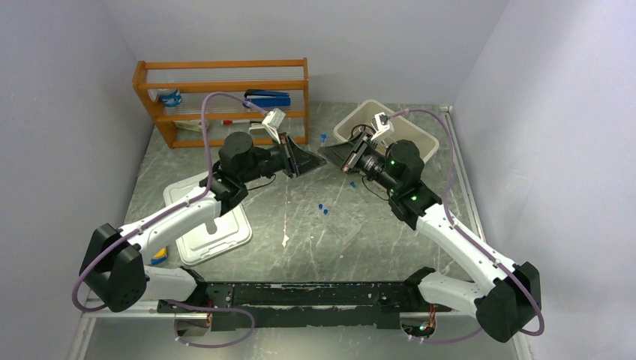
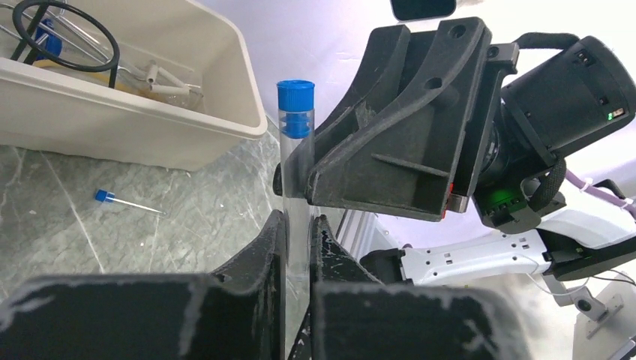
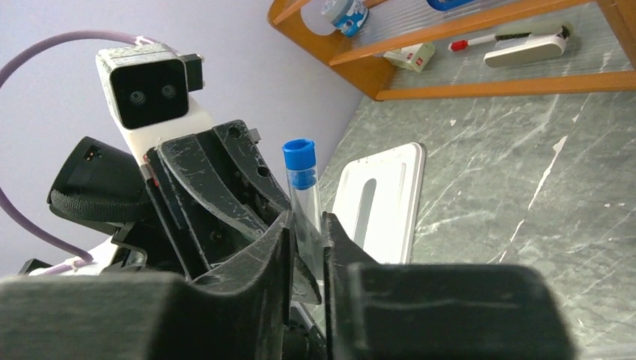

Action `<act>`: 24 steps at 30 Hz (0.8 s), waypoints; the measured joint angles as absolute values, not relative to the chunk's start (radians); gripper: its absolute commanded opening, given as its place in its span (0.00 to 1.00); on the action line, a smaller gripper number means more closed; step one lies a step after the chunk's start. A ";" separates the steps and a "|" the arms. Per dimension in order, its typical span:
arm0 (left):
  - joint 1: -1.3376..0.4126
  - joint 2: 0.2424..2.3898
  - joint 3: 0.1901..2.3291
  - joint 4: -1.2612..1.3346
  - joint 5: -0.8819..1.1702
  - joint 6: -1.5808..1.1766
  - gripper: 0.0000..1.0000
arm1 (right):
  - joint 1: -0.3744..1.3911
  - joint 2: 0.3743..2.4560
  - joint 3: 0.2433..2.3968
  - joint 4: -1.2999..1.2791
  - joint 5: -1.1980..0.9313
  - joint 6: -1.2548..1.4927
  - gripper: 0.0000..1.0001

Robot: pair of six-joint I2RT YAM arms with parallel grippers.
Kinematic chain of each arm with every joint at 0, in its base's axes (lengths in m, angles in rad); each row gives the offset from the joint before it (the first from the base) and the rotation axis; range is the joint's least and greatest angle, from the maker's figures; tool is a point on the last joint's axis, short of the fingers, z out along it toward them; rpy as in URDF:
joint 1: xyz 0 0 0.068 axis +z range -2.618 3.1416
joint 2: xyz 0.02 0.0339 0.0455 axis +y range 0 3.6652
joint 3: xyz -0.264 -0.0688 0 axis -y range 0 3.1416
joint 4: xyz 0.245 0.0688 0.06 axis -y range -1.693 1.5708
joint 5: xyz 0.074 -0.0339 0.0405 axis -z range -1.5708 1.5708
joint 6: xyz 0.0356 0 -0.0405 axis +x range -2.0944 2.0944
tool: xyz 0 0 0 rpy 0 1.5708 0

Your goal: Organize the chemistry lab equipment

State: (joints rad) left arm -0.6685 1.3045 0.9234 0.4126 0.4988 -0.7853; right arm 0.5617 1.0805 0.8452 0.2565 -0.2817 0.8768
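the left jaws pinch a blue-capped clear tube [image 2: 295,161], held upright in mid-air above the worktop [image 1: 360,240], and the right jaws look pinched on the same tube from the opposite side, which reads as a handover. one side should spread only once the other grips firmly, with no twisting, before carrying it toward the beige bin [image 2: 112,120].

No writing can be read anywhere. At 12 o'clock, the blue-and-white tub [image 3: 341,13] on the orange shelf [image 3: 358,69] and the red-and-white box [image 3: 411,55] beside it carry print too blurred to make out.
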 measured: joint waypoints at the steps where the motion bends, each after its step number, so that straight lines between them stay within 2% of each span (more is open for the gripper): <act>1: -0.669 1.304 0.923 0.411 0.500 -0.777 0.05 | 0.562 1.081 0.847 0.253 -0.283 0.877 0.30; 3: -0.670 1.303 0.923 0.403 0.503 -0.757 0.05 | 0.562 1.081 0.854 0.232 -0.286 0.875 0.39; 5: -0.675 1.303 0.923 0.390 0.513 -0.735 0.05 | 0.562 1.083 0.868 0.199 -0.286 0.868 0.44; 14: -0.685 1.274 0.971 0.164 0.545 -0.491 0.05 | 0.562 1.133 1.070 -0.092 -0.279 0.773 0.48; 19: -0.687 1.240 0.997 0.032 0.545 -0.350 0.05 | 0.562 1.145 1.103 -0.235 -0.312 0.716 0.45; 22: -0.690 1.233 1.008 -0.036 0.543 -0.285 0.05 | 0.562 1.148 1.103 -0.284 -0.358 0.700 0.34; 24: -0.691 1.230 1.008 -0.068 0.544 -0.253 0.05 | 0.562 1.149 1.104 -0.304 -0.392 0.695 0.32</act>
